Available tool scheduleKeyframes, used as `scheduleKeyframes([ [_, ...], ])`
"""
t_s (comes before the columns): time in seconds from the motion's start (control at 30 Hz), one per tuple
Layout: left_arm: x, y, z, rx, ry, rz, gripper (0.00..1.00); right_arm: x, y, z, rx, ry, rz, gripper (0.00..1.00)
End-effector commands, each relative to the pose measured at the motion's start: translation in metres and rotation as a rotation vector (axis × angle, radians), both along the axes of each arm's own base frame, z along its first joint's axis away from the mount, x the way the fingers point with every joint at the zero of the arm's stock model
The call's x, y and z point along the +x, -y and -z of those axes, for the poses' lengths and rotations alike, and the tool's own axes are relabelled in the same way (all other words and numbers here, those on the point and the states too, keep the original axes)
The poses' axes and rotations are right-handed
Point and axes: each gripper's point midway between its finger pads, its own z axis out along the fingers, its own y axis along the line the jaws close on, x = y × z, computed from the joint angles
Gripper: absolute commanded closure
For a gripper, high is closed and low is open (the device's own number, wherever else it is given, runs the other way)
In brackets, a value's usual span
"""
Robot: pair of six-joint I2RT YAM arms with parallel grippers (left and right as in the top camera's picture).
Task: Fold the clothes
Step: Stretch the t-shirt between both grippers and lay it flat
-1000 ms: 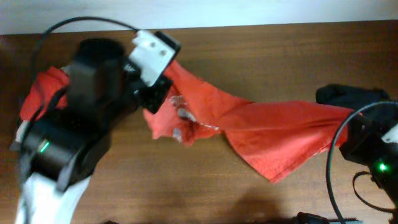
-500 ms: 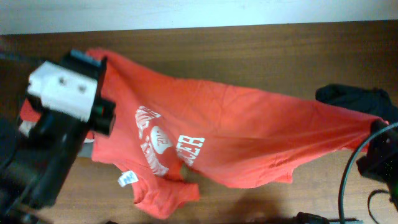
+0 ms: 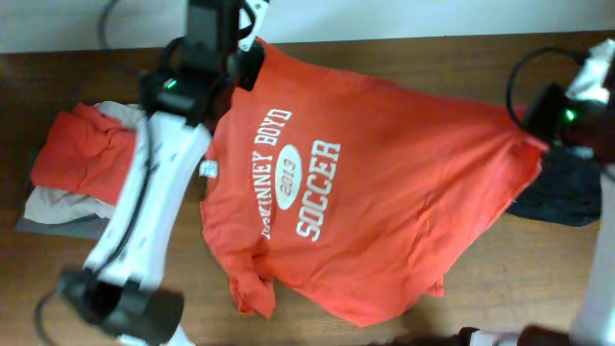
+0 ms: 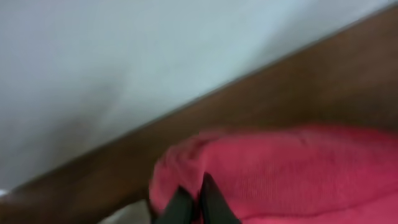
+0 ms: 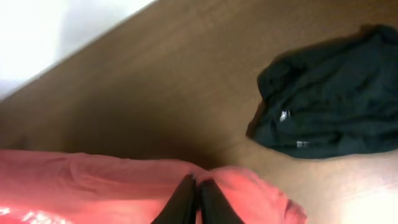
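**Item 1: T-shirt**, orange-red, short-sleeved.
- It is hanging spread above the middle of the brown worktop, print side up.
- The white lettering is reading "SOCCER" and is running toward 1 o'clock, beside an oval marked 2013.
- A small white neck label is showing at its 9 o'clock edge.
- 1 sleeve is bunching at 7 o'clock.

**Item 2: left gripper**, at 11 o'clock well above the worktop, near the far edge.
- Its 2 dark fingers are sitting pressed together, with the jaws pinching a fold of the T-shirt's corner.

**Item 3: right gripper**, at 2 o'clock.
- Its fingers are likewise closing tight, with the jaws pinching the opposite corner of the T-shirt.
- The cloth is stretching between the 2 grips.

**Item 4: red garment**, crumpled.
- It is resting on a pale cloth at 9 o'clock, just beside the left arm.

**Item 5: black garment**, heaped at 3 o'clock.
- It is lying partly under the T-shirt's edge in the overhead view.
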Motion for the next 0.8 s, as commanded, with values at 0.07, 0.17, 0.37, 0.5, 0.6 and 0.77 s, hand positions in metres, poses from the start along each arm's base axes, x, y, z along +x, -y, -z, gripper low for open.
scheduleKeyframes([
  [0.07,0.055,0.012,0.074,0.004,-0.043,-0.004,0.70,0.070,0.009,0.070,0.029,-0.083,-0.085,0.61],
  [0.17,0.066,0.003,0.083,0.037,-0.028,-0.047,0.27,0.084,0.010,0.088,0.046,-0.098,-0.096,0.52],
  [0.37,0.041,-0.013,0.052,0.061,-0.055,-0.090,0.13,0.063,0.003,0.074,0.036,-0.113,-0.130,0.45],
  [0.5,-0.007,0.004,0.031,-0.027,-0.153,0.046,0.13,0.028,-0.011,0.058,0.043,-0.157,-0.139,0.44],
  [0.6,-0.021,0.012,0.037,-0.059,-0.213,0.104,0.27,0.012,-0.020,0.065,0.071,-0.226,-0.140,0.56],
  [0.77,-0.019,0.031,0.084,-0.055,-0.326,0.219,0.82,0.010,-0.034,0.116,0.115,-0.351,-0.149,0.96],
])
